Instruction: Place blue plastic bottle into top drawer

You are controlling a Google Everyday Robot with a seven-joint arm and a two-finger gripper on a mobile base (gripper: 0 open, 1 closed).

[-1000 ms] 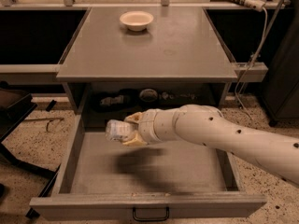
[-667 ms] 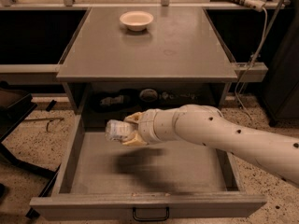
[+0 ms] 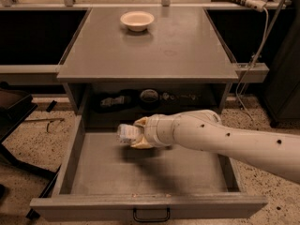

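The top drawer [image 3: 75,151] is pulled wide open, grey, with a small black wire handle [image 3: 151,215] on its front panel. My gripper [image 3: 137,134] reaches in from the right on a white arm and is shut on the blue plastic bottle [image 3: 125,133]. The bottle lies sideways in the fingers, with its end pointing left. It hangs over the back left part of the drawer floor, a little above it. A shadow lies beneath it.
A cream round bowl [image 3: 137,20] sits at the back of the grey table top [image 3: 187,50]. Several dark items lie in the shelf recess [image 3: 149,97] behind the drawer. A cable [image 3: 251,55] hangs at the right. Speckled floor lies on both sides.
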